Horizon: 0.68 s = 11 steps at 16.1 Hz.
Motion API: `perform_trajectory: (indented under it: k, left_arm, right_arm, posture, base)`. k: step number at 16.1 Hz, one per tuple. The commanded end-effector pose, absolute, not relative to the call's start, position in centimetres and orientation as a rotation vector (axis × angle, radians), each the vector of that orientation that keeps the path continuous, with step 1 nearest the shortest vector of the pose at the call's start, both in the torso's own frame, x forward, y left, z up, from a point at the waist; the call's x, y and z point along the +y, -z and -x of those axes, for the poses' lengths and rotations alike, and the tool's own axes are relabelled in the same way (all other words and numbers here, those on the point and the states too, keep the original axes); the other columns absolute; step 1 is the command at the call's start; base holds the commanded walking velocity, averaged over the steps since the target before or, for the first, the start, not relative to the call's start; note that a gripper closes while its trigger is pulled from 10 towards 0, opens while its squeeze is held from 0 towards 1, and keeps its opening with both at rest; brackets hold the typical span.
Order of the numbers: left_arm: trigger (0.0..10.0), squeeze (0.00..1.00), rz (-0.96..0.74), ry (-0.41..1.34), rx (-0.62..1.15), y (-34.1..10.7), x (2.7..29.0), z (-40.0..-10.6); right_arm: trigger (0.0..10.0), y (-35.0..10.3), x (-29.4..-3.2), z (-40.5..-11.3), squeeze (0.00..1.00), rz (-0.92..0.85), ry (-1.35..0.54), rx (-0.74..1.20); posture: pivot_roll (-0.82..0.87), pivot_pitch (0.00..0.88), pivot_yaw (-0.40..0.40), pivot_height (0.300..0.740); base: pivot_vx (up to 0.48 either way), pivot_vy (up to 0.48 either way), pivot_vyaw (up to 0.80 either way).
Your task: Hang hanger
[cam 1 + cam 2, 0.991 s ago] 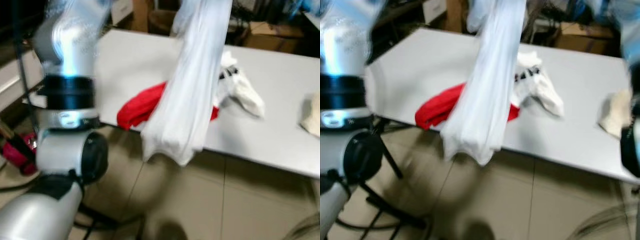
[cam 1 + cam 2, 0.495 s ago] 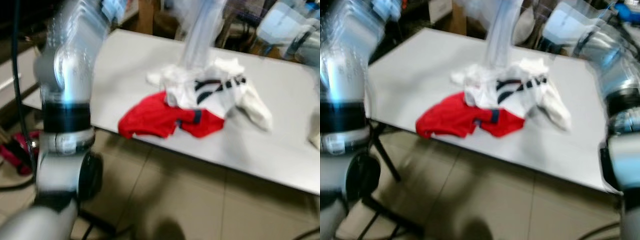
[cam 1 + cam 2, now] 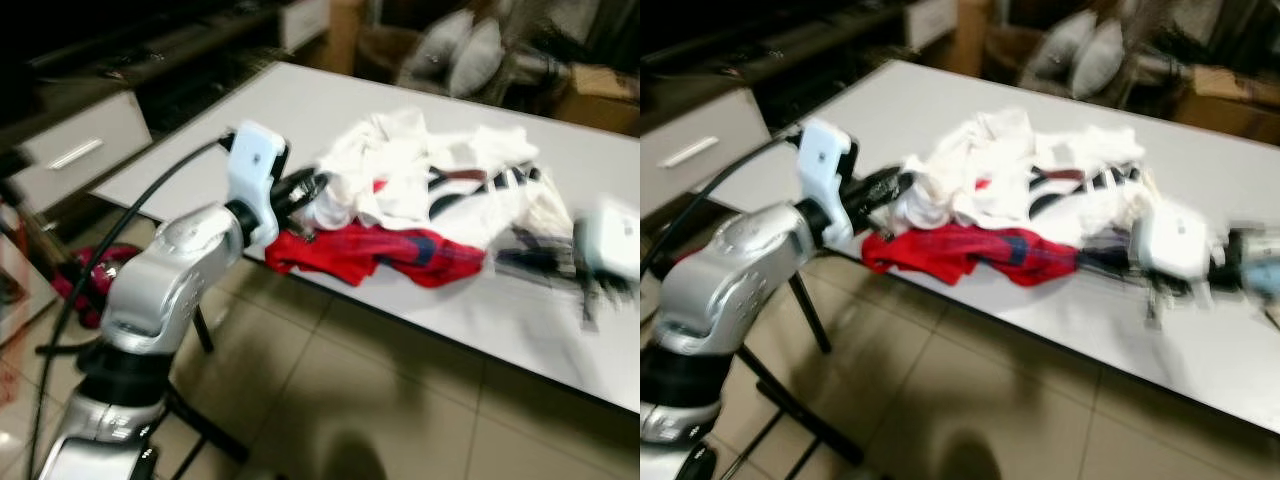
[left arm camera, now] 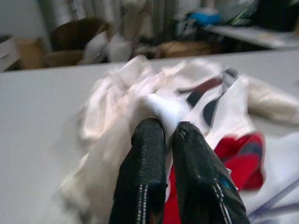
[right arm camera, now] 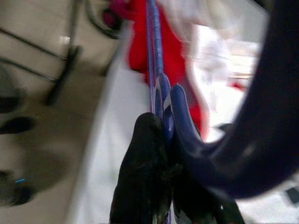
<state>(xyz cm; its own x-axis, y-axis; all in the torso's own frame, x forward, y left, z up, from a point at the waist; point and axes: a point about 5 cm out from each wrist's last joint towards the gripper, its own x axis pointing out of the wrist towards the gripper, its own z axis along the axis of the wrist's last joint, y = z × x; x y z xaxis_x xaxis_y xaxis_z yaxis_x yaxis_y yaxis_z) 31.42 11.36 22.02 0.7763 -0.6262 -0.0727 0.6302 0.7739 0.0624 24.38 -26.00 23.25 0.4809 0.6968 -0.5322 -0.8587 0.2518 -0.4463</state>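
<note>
The hanger [image 5: 161, 98], a blue plastic one, is clamped in the right gripper [image 5: 163, 140], whose fingers are pressed tight on its thin bar while the thicker curved part sweeps past the wrist camera. From the head, that gripper [image 3: 1155, 300] sits low over the counter [image 3: 1240, 340] near its front edge, just right of the clothes heap; the hanger itself is too blurred to trace there.

The heap lies along the front edge: a white garment [image 3: 400, 170] on top, a white piece with dark stripes [image 3: 480, 185] beside it, and a red garment [image 3: 370, 250] under them, reaching the edge. The left gripper [image 4: 163, 135] is at the heap's left end with its fingers nearly together, pinching a fold of the white garment.

By my reading, the step in hand is taking the garment off the hanger: one gripper holds the cloth, the other the hanger, and nothing is hung yet. Next, the bare hanger likely has to be carried away from the clothes by the right gripper while they stay on the counter; no rail or hook to hang it on is visible.

No brand, label or writing can be read; the stripes are only a pattern.
</note>
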Motion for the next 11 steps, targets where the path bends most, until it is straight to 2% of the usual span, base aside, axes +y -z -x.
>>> perform_trajectory:
  k: [1, 4, 7, 8, 9, 11]
  left_arm:
    - [10.0, 1.00, -0.087, 0.722, 0.039, -23.0, 11.0, -31.0]
    - [10.0, 1.00, -0.086, 0.747, 0.025, -23.6, 12.0, -30.9]
    - [10.0, 1.00, -0.104, 0.781, -0.067, -24.4, 13.4, -30.4]
    - [10.0, 0.00, -0.098, 0.836, -0.070, -24.1, 13.4, -29.6]
    - [10.0, 0.00, -0.056, 0.863, -0.068, -24.2, 13.6, -28.9]
    - [10.0, 0.00, 0.168, 0.883, -0.099, -25.4, 13.6, -28.2]
  right_arm:
    - [10.0, -25.5, -26.4, -22.9, 0.00, 0.746, -1.058, 0.239]
    - [10.0, -27.1, -27.4, -21.8, 0.00, 0.712, -1.002, 0.258]
    - [10.0, -29.2, -30.7, -20.9, 0.00, 0.682, -0.779, 0.230]
    - [10.0, -29.6, -31.2, -20.8, 0.00, 0.640, -0.706, 0.195]
    - [10.0, -29.7, -31.2, -20.9, 0.00, 0.628, -0.628, 0.131]
    - [10.0, -29.3, -32.0, -21.8, 0.00, 0.599, -0.387, 0.086]
  posture:
    - [-0.04, 0.000, 0.045, 0.740]
    - [-0.04, 0.000, 0.052, 0.740]
    - [-0.03, 0.000, 0.052, 0.740]
    - [-0.03, 0.000, 0.052, 0.740]
    - [-0.03, 0.000, 0.052, 0.740]
    - [-0.03, 0.000, 0.055, 0.740]
  base:
    - [0.000, 0.000, 0.00]
    - [0.000, 0.000, 0.00]
    - [0.000, 0.000, 0.00]
    - [0.000, 0.000, 0.00]
    - [0.000, 0.000, 0.00]
    - [0.000, 0.000, 0.00]
